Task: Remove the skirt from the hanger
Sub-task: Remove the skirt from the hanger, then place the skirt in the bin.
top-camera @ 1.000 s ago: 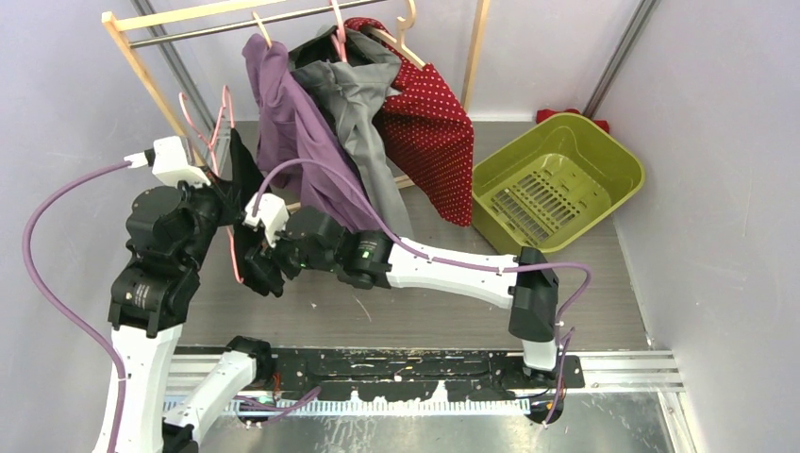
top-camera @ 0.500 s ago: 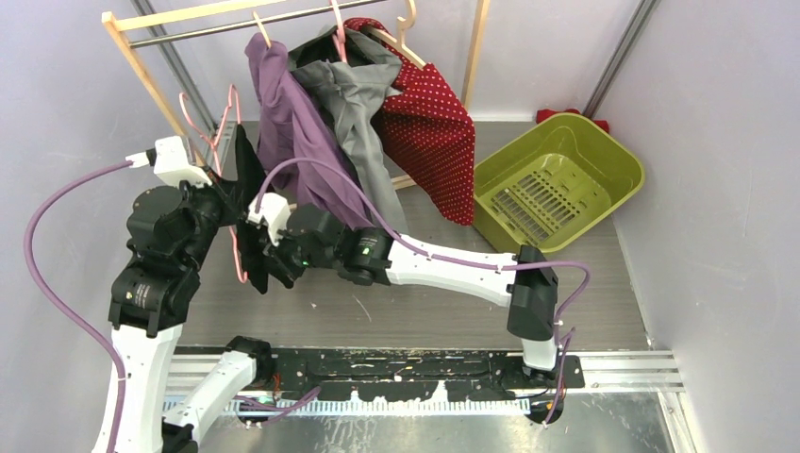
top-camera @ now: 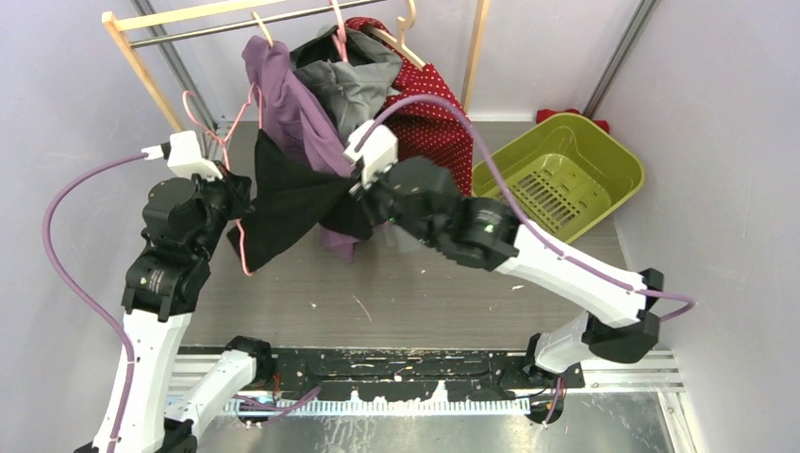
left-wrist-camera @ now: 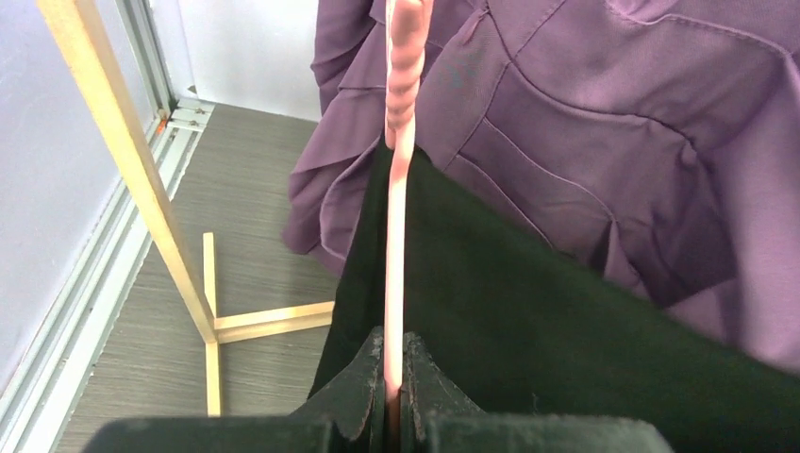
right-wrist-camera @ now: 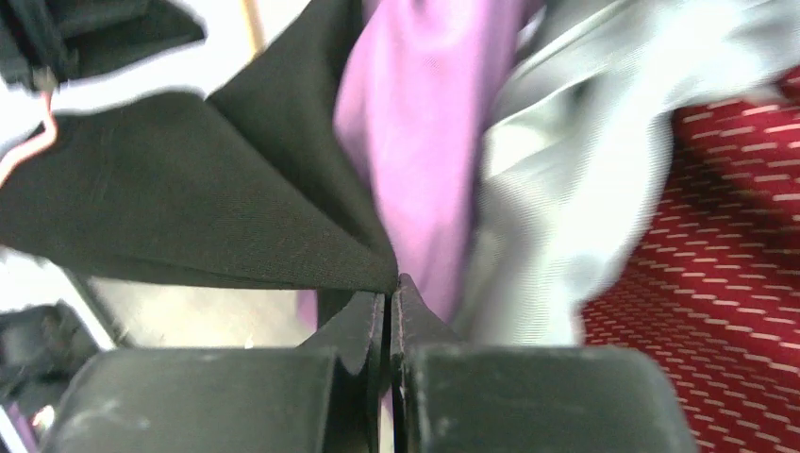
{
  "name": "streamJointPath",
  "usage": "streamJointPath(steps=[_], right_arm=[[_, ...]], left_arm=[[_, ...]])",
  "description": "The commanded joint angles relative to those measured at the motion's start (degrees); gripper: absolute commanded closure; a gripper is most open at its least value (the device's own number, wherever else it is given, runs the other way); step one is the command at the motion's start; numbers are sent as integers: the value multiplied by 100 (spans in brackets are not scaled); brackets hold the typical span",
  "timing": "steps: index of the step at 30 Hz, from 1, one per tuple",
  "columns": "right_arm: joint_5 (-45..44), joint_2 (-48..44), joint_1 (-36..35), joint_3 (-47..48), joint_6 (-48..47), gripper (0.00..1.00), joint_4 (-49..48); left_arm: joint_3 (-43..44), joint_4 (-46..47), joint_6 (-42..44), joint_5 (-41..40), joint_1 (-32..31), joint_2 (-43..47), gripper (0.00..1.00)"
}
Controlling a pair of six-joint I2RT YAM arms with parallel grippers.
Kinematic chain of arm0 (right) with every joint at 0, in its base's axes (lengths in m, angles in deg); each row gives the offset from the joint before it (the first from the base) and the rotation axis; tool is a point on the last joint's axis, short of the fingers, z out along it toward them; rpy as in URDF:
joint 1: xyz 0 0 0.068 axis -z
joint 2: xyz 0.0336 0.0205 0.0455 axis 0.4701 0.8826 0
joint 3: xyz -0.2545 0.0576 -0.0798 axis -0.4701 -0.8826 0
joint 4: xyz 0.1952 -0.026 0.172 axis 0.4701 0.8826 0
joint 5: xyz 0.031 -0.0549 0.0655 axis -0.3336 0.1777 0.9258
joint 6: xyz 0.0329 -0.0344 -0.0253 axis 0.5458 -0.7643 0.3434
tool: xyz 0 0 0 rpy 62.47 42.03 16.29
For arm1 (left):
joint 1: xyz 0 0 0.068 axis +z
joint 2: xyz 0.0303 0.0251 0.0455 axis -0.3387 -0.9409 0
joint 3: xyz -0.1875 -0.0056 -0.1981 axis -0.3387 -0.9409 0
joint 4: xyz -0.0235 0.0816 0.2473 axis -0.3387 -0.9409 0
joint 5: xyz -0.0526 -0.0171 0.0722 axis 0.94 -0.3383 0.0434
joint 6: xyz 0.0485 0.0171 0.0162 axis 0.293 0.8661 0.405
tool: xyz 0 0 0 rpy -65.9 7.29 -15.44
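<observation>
Left claw [left-wrist-camera: 396, 354] is pressed together on the wire of the pink hanger [left-wrist-camera: 400, 170], which rises straight up from between its fingers. Right claw [right-wrist-camera: 389, 294] is pressed together on a corner of the black skirt [right-wrist-camera: 179, 217], pinching the cloth at its tips. Skirt is stretched taut between the two claws, above the floor, with its far edge at the hanger. Behind it, a purple garment [top-camera: 283, 94], a grey garment [top-camera: 357, 87] and a red dotted garment [top-camera: 436, 127] hang on a wooden rack [top-camera: 140, 68]. Green basket [top-camera: 557, 179] sits at the right, well apart.
</observation>
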Motion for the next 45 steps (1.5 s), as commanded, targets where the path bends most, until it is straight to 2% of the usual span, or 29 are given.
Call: streamJointPath(steps=[1, 6, 16, 20, 27, 33, 38, 41, 45], right_arm=[[-1037, -400, 89, 615, -661, 99, -57], [-1739, -827, 88, 766, -1380, 99, -921], [-2996, -1651, 122, 597, -3684, 99, -3086], [-3239, -1694, 622, 701, -4393, 99, -3678], [-2961, -1201, 2053, 1219, -3815, 99, -3163], [-2390, -641, 3846, 1332, -2158, 99, -2252], [-1545, -337, 5443, 1018, -639, 99, -1635], [-1320, -247, 5844, 766, -236, 99, -1542], [-1233, -151, 6000, 387, -75, 99, -1596]], left_arm=[[-80, 715, 240, -120, -3, -49, 100], [-172, 777, 323, -80, -17, -130, 100], [-277, 839, 536, -235, -43, -187, 100], [-209, 865, 630, -304, -61, -218, 100], [-52, 896, 698, -326, -95, -310, 100], [-12, 919, 647, -265, -93, -290, 100], [-9, 876, 716, -320, -93, -279, 100], [30, 867, 810, -369, -95, -344, 100], [87, 853, 905, -426, -92, -430, 100]])
